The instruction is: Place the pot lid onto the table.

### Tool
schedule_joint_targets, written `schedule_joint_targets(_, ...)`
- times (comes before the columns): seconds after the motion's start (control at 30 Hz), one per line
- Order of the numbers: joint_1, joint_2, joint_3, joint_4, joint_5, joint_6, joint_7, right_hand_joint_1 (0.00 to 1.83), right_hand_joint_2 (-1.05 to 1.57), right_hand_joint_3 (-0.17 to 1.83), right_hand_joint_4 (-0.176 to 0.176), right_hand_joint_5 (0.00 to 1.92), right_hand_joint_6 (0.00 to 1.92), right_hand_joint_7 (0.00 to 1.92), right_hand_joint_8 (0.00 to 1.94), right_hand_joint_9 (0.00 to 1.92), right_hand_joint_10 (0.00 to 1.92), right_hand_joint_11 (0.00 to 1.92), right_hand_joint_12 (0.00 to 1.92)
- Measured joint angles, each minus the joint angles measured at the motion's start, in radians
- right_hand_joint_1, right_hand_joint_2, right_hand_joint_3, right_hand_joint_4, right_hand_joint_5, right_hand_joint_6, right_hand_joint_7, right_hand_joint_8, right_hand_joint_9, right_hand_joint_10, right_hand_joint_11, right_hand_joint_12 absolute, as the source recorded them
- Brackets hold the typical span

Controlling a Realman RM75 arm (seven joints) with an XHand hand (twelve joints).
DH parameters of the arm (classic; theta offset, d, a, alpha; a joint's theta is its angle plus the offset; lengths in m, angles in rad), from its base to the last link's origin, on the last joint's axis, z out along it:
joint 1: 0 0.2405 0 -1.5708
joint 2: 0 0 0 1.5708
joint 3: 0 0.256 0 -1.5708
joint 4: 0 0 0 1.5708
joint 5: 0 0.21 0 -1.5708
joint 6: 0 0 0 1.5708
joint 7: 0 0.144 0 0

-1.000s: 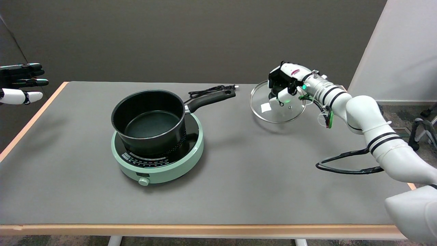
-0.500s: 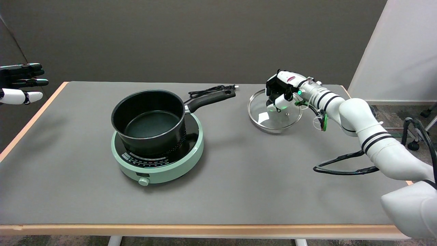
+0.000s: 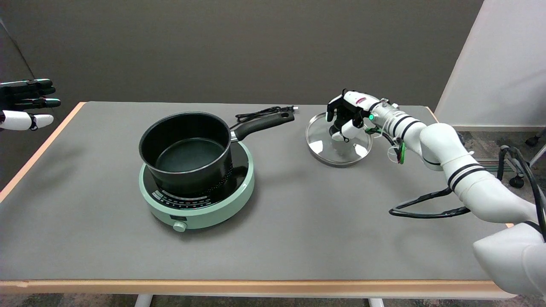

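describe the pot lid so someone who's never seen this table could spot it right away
On the grey table, look right of the black pot sitting on the green cooker. The pot lid lies near the far right edge, under the right hand at its knob. It is the only clear glass disc with a metal rim.

A dark grey-brown wall [image 3: 239,47] stands behind the grey counter [image 3: 298,221], which has a light wooden edge. A white panel [image 3: 503,64] rises at right, above patterned carpet floor [image 3: 490,143].
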Motion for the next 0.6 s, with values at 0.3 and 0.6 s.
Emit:
schedule_joint_targets(0.3,0.004,-0.004,-0.007,-0.008,0.02,0.0,-0.001,1.36,0.94,0.38,0.176,0.73,1.04,0.93,1.17,0.92,1.08,0.75,1.6)
schedule_joint_targets(0.6,0.005,-0.008,-0.015,-0.016,0.03,0.0,-0.002,1.35,0.98,0.34,0.176,0.72,0.95,0.9,1.19,0.91,0.89,0.71,1.6)
